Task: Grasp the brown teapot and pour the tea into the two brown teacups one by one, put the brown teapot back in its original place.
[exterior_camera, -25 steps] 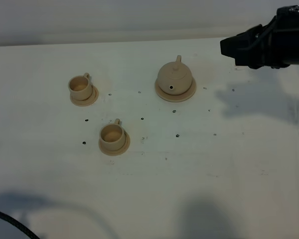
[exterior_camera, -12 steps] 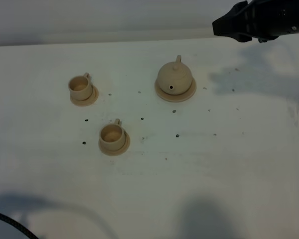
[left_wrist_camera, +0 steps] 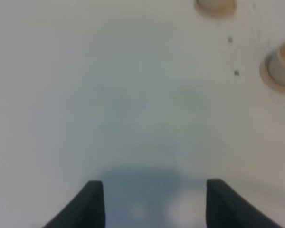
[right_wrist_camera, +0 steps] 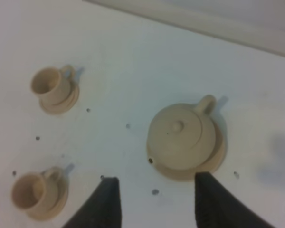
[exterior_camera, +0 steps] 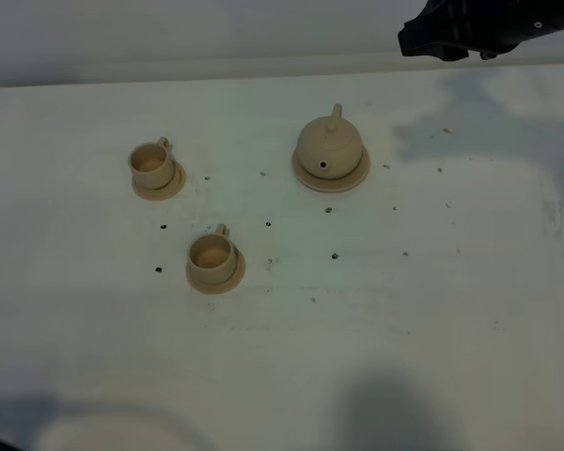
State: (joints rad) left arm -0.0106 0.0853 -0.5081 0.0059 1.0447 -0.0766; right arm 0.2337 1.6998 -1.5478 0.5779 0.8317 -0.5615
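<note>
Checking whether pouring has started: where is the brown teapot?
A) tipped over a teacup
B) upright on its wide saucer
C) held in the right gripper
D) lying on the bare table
B: the brown teapot sits upright on the wide saucer, with the open right gripper apart from it.

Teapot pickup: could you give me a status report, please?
Right gripper open, short of teapot. Left gripper open, empty. Teapot on saucer, nothing blocking.

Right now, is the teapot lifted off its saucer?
No, the brown teapot sits squarely on its wide saucer.
</note>
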